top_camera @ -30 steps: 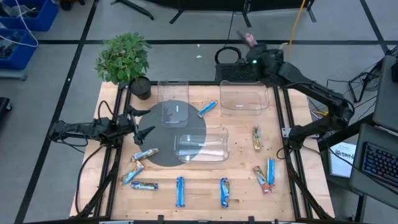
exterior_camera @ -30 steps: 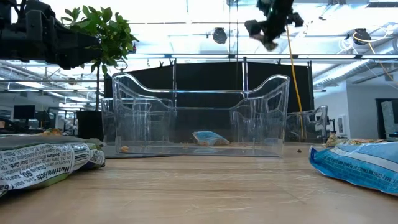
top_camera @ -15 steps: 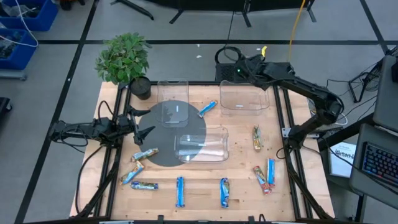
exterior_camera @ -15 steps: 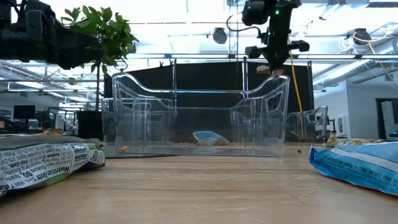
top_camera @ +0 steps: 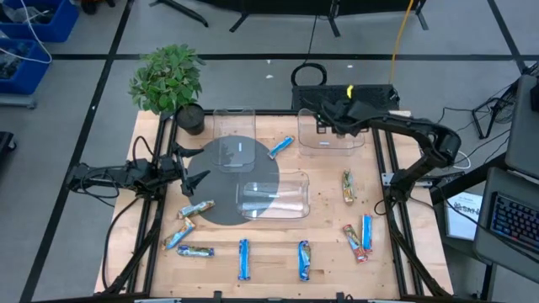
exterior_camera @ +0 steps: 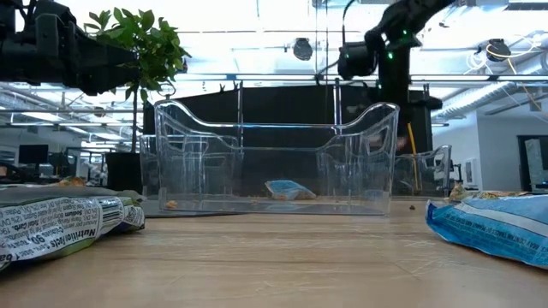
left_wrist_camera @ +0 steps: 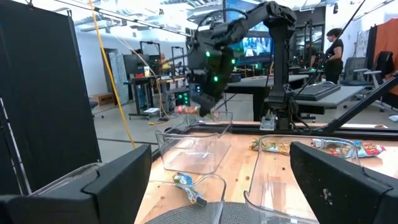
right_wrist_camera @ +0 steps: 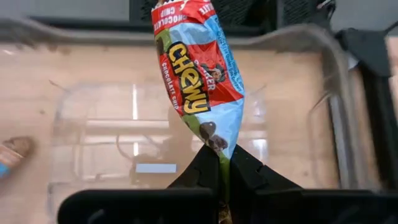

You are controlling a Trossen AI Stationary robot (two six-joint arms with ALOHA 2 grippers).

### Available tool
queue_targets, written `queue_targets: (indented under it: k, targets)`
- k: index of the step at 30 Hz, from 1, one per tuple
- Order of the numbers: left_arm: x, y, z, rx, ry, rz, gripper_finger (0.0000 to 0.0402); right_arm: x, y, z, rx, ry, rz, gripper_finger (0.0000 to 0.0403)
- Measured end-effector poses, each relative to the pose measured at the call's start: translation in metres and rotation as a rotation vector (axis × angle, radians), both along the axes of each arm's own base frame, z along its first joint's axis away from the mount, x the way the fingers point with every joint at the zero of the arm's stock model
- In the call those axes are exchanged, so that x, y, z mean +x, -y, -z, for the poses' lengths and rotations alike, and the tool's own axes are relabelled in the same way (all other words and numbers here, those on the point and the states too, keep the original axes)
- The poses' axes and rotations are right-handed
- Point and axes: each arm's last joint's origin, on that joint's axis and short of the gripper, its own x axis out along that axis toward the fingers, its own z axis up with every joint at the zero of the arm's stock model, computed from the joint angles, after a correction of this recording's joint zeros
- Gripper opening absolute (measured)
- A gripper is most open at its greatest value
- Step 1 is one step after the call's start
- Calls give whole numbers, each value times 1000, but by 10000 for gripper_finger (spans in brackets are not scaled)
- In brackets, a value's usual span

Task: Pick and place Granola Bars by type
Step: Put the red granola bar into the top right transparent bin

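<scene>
My right gripper (top_camera: 324, 124) hovers over the far right clear bin (top_camera: 331, 133), shut on a red-and-blue "Chewy" granola bar (right_wrist_camera: 199, 81). That gripper and bar (left_wrist_camera: 188, 110) also show far off in the left wrist view. My left gripper (top_camera: 198, 180) waits open at the table's left side, beside the grey round mat (top_camera: 221, 189). Several more bars lie flat on the table: a blue one (top_camera: 281, 147) between the far bins, several on the right (top_camera: 347, 187), near edge (top_camera: 243, 258) and left (top_camera: 195, 208). My right gripper pinches the bar between its two fingers (right_wrist_camera: 202, 171) by one end of the wrapper (right_wrist_camera: 214, 144). The fingers point down from above, along the bar. The bar reaches out past the fingertips, lifted clear above the bin's floor.
Two more clear bins stand on the table, one far left (top_camera: 233, 126) and one in the middle (top_camera: 274, 195), partly on the mat. A potted plant (top_camera: 167, 80) sits at the far left corner. Bare wood shows between the middle bin and the near row of bars.
My right gripper has carried the bar from beyond the table's far edge toward the near edge and down, turning its fingers downward, and now stands over the far right bin. It has stayed shut on the bar.
</scene>
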Motion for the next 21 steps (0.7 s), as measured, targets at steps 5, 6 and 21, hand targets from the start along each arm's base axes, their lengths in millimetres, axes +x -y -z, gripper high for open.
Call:
queue_targets:
  k: [5,6,21]
  targets:
    - [0,0,0,0,0,0,379,-10,-3,23,35,-28,9,0]
    - [0,0,0,0,0,0,379,-12,-2,27,48,-33,15,0]
    - [0,0,0,0,0,0,379,-36,14,57,96,-26,15,0]
